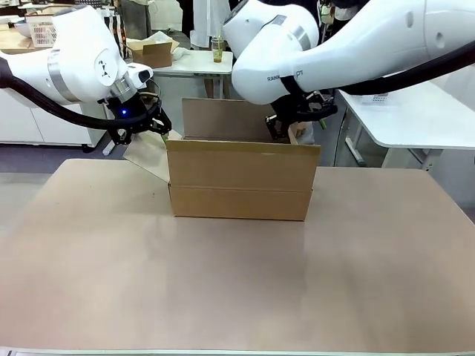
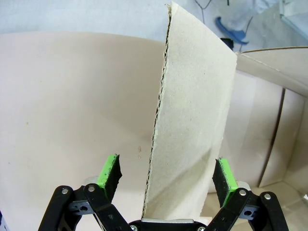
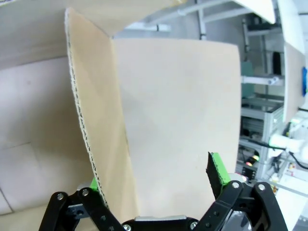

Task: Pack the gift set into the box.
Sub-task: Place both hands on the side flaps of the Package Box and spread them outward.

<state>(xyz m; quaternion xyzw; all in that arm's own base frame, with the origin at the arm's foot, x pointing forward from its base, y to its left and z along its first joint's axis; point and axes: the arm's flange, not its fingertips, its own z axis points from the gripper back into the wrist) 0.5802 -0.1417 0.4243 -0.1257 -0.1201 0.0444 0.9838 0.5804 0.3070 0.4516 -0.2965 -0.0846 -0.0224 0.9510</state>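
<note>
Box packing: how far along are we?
Done: the box stands on the table, top open, near flap standing up. In hand: left gripper straddles the left flap, right gripper the right flap, both open, not gripping. Left: the packing itself, then closing.

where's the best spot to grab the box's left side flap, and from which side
Probably the left flap at its free outer edge, coming in along its plane from the outer end, one pad on each face. It is a thin corrugated sheet splayed outward from the box, lying edge-on between the pads of the open left gripper.
</note>
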